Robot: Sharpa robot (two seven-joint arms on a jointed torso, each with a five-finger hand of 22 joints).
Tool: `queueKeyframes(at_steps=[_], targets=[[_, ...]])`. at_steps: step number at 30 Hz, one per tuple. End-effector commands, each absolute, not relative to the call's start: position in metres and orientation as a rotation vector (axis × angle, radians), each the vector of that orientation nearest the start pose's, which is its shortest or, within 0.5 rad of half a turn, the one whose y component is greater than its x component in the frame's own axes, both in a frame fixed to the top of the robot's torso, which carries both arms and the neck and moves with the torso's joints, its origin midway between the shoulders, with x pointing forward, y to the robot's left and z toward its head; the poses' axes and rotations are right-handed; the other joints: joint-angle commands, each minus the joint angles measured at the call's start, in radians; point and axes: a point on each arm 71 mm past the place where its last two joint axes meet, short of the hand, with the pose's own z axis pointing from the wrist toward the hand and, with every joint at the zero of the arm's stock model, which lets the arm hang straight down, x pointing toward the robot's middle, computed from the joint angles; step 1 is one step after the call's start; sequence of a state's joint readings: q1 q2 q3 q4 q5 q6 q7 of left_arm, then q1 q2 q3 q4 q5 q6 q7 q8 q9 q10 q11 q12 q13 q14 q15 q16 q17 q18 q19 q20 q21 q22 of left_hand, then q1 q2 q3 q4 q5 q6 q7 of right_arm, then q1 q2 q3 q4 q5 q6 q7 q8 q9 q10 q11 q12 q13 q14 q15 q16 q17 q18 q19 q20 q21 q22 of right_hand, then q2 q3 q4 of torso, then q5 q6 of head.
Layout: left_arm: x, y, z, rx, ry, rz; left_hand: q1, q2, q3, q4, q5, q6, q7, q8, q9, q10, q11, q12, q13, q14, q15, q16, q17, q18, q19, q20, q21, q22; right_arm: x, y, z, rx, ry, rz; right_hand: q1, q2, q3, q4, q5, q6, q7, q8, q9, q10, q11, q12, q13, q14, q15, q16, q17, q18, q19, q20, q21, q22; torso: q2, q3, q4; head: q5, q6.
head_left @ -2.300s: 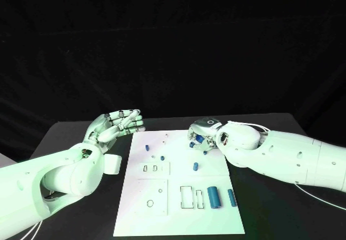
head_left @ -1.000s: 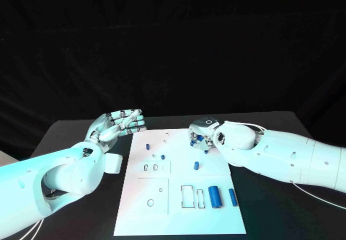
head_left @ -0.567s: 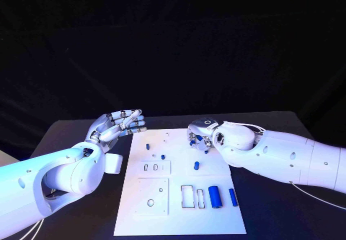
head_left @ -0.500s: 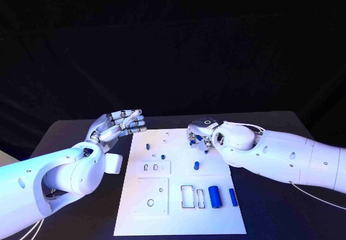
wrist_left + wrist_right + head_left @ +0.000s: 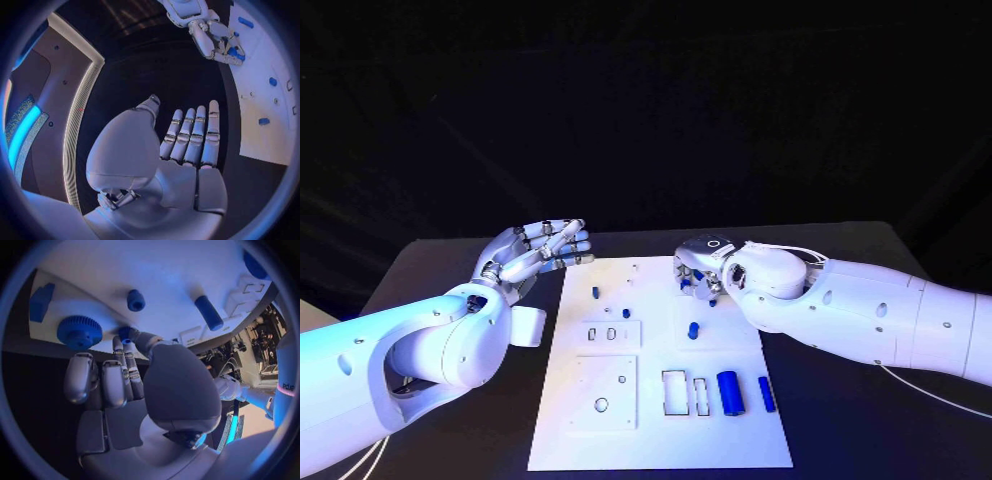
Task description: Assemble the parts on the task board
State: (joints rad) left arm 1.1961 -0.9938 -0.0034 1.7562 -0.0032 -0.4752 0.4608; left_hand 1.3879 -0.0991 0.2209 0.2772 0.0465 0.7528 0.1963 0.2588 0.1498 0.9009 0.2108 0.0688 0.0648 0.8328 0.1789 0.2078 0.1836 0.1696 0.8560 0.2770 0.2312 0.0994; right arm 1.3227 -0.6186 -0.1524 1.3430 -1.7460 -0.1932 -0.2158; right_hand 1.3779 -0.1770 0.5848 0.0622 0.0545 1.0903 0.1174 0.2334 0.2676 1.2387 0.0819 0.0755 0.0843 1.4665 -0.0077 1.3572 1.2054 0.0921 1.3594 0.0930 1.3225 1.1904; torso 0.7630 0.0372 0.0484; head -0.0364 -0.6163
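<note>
1. A small blue part (image 5: pixel 125 333) is pinched in the right hand (image 5: pixel 704 268) fingers over the task board's (image 5: pixel 661 430) far right corner.
2. Left hand (image 5: pixel 534 250) is held flat beside the board, fingers straight, holding nothing.
3. Two long parts (image 5: pixel 728 392) near the right edge are judged still unassembled; most work remains.

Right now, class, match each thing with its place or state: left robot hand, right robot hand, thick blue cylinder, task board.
Things:
1. left robot hand
2. right robot hand
3. thick blue cylinder
4. task board

Places and states:
a. lying on the board by its near right corner
b. white, with cut-out slots
c. fingers apart, holding nothing
d. pinching a small blue peg

Pairs: 1-c, 2-d, 3-a, 4-b
</note>
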Motion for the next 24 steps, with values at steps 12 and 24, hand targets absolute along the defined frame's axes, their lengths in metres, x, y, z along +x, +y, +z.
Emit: queueKeyframes(at_steps=[12,24], targets=[[0.451,0.223,-0.144,-1.092,1.285,-1.548,0.002,0.007,0.005,0.002,0.004,-0.008,0.059,-0.006,-0.001,-0.001,0.004,-0.004,-0.001,-0.002,0.001,-0.005,0.001,0.013,0.009,0.0,0.005,-0.002,0.514,-0.132,-0.16,-0.441,1.447,0.435,0.011,0.029,0.018,-0.032,0.004,0.006,0.0,0.024,0.029,0.05,-0.029,0.006,0.019,0.04,-0.014,0.013,0.008,-0.023,0.028,-0.007,0.034,0.05,0.0,-0.0014,-0.0006,0.002,0.007],[0.452,0.223,-0.144,-1.094,1.284,-1.548,0.004,0.01,0.007,0.001,0.004,-0.008,0.059,-0.006,-0.001,-0.002,0.005,-0.004,-0.001,-0.002,0.001,-0.006,0.001,0.012,0.009,0.001,0.005,-0.002,0.518,-0.108,-0.151,-0.414,1.342,0.499,0.008,0.027,0.02,-0.038,0.005,0.002,0.001,0.026,0.034,0.048,-0.028,0.002,0.02,0.04,-0.014,0.014,0.007,-0.024,0.03,-0.007,0.038,0.056,0.002,-0.0002,0.0014,0.007,0.006]])
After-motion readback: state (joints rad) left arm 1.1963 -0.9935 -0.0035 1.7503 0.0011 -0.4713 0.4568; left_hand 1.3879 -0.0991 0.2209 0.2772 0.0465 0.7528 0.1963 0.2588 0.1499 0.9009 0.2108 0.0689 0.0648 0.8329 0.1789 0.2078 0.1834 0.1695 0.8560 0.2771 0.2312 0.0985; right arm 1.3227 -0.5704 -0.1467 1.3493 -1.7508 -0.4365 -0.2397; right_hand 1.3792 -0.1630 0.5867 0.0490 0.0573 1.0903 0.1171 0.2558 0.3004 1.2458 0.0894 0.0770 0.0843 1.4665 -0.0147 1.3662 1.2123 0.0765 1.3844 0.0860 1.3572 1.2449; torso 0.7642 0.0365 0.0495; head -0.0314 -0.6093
